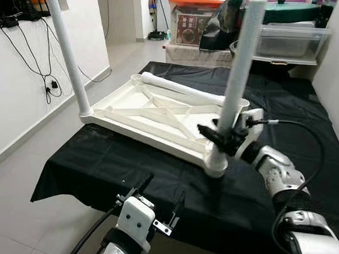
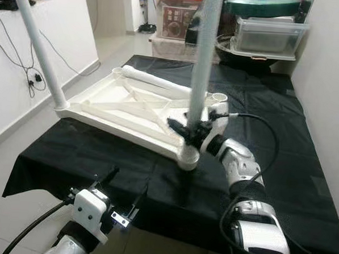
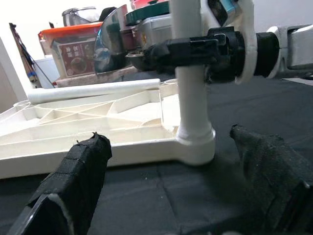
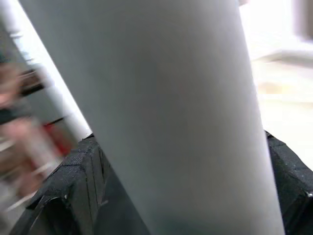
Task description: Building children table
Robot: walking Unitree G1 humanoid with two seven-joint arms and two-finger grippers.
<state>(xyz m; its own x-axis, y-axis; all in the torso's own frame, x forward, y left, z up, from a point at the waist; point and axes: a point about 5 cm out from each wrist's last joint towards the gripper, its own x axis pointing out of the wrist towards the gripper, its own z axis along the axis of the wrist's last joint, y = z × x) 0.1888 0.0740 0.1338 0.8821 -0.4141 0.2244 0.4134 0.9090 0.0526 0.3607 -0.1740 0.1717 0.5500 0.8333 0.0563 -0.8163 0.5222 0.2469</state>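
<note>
Gripping the upright white leg on the tabletop, right end effector; left end effector released

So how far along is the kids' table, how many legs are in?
Two legs stand in corner sockets of the upside-down white tabletop: the far-left leg and the near-right leg. The right gripper is shut on the near-right one, near its base. A third leg lies loose across the tabletop, not yet fitted. The left gripper is open, holding nothing.
</note>
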